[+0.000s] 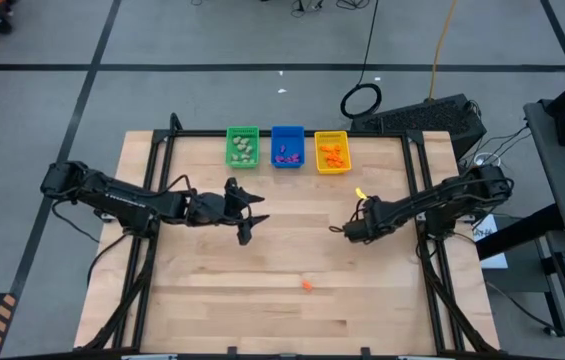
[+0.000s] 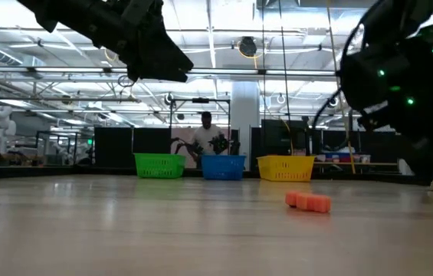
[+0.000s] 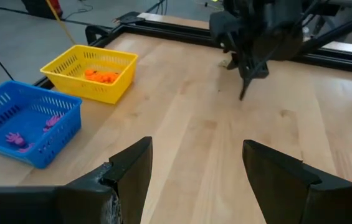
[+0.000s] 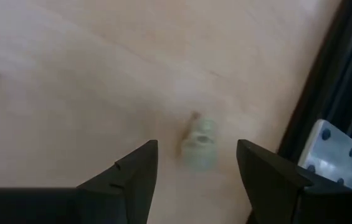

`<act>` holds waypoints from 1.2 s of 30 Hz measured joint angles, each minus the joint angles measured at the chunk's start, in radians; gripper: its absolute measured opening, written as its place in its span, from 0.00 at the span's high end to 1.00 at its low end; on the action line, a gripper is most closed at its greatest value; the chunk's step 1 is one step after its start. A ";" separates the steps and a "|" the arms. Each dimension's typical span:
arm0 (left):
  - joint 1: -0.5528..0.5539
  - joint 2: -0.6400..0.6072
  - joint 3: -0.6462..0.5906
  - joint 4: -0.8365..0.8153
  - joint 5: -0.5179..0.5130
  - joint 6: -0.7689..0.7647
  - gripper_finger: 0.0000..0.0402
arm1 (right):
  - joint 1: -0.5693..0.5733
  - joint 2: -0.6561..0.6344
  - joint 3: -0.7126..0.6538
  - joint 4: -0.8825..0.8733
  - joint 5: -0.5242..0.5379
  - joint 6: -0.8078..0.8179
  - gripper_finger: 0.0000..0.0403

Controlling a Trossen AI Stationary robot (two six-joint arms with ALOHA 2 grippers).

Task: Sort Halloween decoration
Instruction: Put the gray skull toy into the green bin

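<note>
Two pincers gape empty; your right pincer (image 4: 197, 165) straddles a pale trinket (image 4: 199, 142) on the counter (image 1: 212, 290), so close, then carry to the green bin (image 1: 242, 147).

Pale trinket (image 4: 199, 142) on table, orange trinket (image 1: 307, 285) lying loose near front

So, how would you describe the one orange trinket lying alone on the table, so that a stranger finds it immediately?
Start from the wooden table and the three bins along its far edge. Go to the opposite, near half of the table, roughly in line with the yellow bin. There the orange trinket lies alone on bare wood, the only orange piece outside a bin.
</note>
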State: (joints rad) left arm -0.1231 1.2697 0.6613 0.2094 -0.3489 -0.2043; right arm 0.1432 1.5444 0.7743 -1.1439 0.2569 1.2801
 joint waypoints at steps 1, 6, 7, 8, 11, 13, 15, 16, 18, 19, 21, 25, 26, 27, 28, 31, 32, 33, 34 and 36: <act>-0.003 0.000 0.000 -0.002 0.000 0.000 0.38 | 0.000 -0.003 -0.015 0.001 0.000 0.013 0.48; -0.020 0.000 0.000 -0.006 0.001 0.000 0.38 | 0.013 -0.077 -0.094 0.072 0.002 0.067 0.48; -0.023 0.000 0.000 -0.005 0.001 0.000 0.38 | 0.016 -0.099 -0.112 0.090 0.002 0.077 0.48; -0.024 0.000 0.000 -0.004 0.001 0.000 0.38 | 0.016 -0.122 -0.129 0.105 0.002 0.087 0.48; -0.024 0.000 0.000 0.002 0.000 0.000 0.38 | 0.017 -0.182 -0.181 0.151 0.005 0.120 0.48; -0.024 0.000 0.000 0.002 0.000 0.000 0.38 | 0.017 -0.214 -0.212 0.173 0.007 0.141 0.48; -0.024 0.000 0.000 0.002 0.000 0.000 0.38 | 0.017 -0.238 -0.234 0.191 0.007 0.151 0.49; -0.024 0.000 0.000 0.002 0.000 0.000 0.38 | 0.017 -0.249 -0.241 0.199 0.008 0.152 0.49; -0.024 0.000 0.000 0.002 0.000 0.000 0.38 | 0.017 -0.263 -0.250 0.211 0.012 0.153 0.51; -0.024 0.000 0.000 0.002 0.001 0.000 0.38 | 0.017 -0.267 -0.250 0.213 0.016 0.156 0.53; -0.024 0.000 0.000 0.002 0.000 0.000 0.38 | 0.017 -0.275 -0.251 0.221 0.020 0.157 0.56; -0.024 0.000 0.000 0.002 0.000 0.000 0.38 | 0.017 -0.278 -0.251 0.232 0.023 0.156 0.64; -0.024 0.000 0.000 0.002 0.000 0.000 0.38 | 0.017 -0.278 -0.251 0.232 0.024 0.156 0.66; -0.024 0.000 0.000 0.002 0.000 0.000 0.38 | 0.017 -0.278 -0.251 0.234 0.024 0.155 0.68; -0.024 0.000 0.000 0.002 0.000 0.000 0.38 | 0.017 -0.278 -0.251 0.236 0.025 0.154 0.69; -0.024 0.000 0.000 0.002 0.000 0.000 0.38 | 0.017 -0.278 -0.250 0.239 0.026 0.150 0.74; -0.024 0.000 0.000 0.002 0.000 0.000 0.38 | 0.017 -0.278 -0.248 0.238 0.026 0.149 0.76; -0.024 0.000 0.000 0.002 0.000 0.000 0.38 | 0.017 -0.278 -0.244 0.237 0.026 0.147 0.77; -0.024 0.000 0.000 0.002 0.000 0.000 0.38 | 0.017 -0.277 -0.240 0.235 0.026 0.142 0.79; -0.024 0.000 0.000 0.002 0.000 0.000 0.38 | 0.017 -0.276 -0.232 0.232 0.026 0.127 0.81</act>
State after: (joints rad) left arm -0.1467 1.2697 0.6609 0.2114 -0.3485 -0.2043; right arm 0.1600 1.2681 0.5420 -0.9122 0.2826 1.4070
